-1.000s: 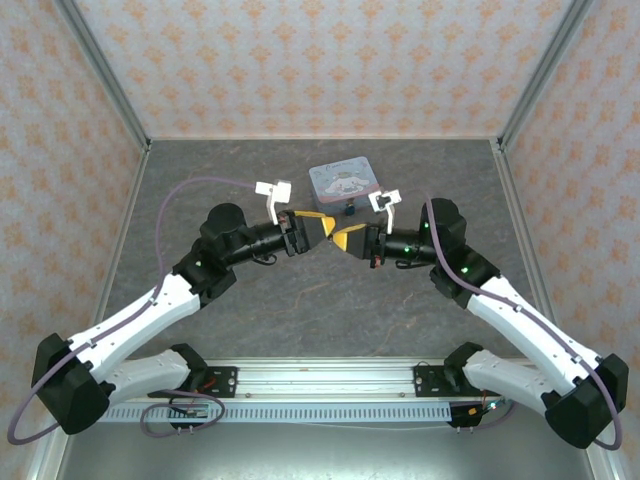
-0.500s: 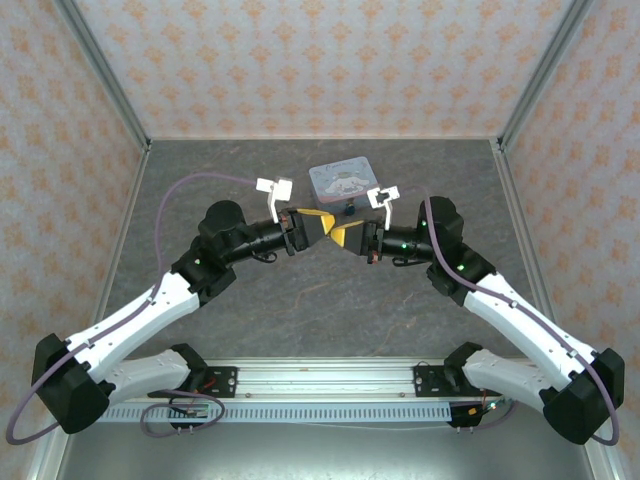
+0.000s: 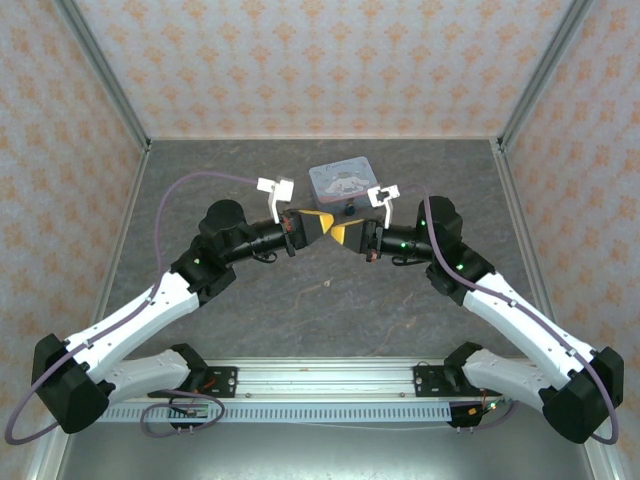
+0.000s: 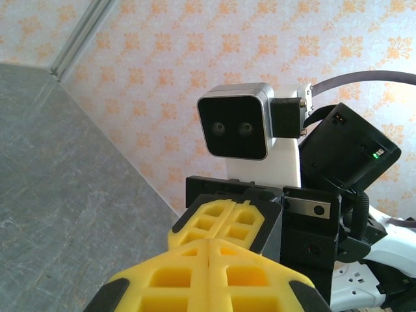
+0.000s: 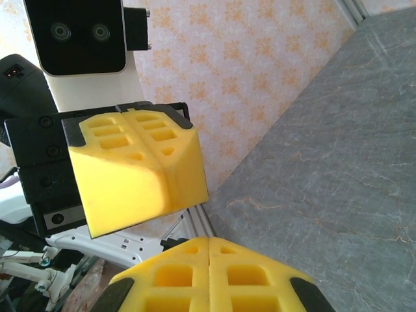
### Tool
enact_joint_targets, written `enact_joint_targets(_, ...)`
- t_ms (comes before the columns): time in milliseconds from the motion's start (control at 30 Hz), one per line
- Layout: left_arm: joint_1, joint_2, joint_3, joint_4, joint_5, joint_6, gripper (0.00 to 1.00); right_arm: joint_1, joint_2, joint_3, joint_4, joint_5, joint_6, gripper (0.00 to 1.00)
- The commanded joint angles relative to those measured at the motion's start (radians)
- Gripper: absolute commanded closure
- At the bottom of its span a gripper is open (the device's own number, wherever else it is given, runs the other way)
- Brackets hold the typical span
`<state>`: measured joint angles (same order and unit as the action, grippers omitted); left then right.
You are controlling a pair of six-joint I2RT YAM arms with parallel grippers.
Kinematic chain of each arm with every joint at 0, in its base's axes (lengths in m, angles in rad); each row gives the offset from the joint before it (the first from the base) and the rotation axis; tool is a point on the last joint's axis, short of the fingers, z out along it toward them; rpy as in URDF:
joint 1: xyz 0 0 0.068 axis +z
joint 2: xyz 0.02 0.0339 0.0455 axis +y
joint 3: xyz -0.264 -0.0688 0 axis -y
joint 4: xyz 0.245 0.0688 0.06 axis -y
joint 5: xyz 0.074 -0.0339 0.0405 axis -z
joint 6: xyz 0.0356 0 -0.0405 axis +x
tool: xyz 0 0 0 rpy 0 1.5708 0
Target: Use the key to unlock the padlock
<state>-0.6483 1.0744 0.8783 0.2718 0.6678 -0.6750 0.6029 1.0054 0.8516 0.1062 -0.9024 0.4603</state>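
Yellow-padded left gripper and right gripper hang tip to tip, both pinched closed, likely trading a key too small to see. Tiny blue padlock hangs on the tin's front, untouched.

Left pincer: yellow, the two halves pressed together.
Right pincer: just opposite, also closed.
Worktop: grey, beneath both arms.

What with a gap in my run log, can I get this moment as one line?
left gripper: shut; right gripper: shut; facing each other; padlock: on tin's front
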Motion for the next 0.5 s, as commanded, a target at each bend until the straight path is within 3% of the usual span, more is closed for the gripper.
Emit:
enact_joint_targets(0, -0.011, -0.014, 0.026, -0.038, -0.043, 0.035, 1.0, -0.004, -0.021, 0.021, 0.004, 0.026, -0.017, 0.99)
enact_joint_targets(200, -0.011, -0.049, 0.02, -0.146, -0.195, 0.079, 1.0, -0.004, -0.02, 0.021, -0.116, 0.094, -0.079, 0.94)
enact_joint_targets(367, -0.011, -0.112, -0.01, -0.333, -0.531, 0.112, 0.94, -0.004, 0.025, 0.052, -0.36, 0.268, -0.168, 0.81)
enact_joint_targets(467, -0.011, -0.14, -0.047, -0.417, -0.693, 0.105, 0.86, -0.001, 0.091, 0.066, -0.466, 0.362, -0.181, 0.74)
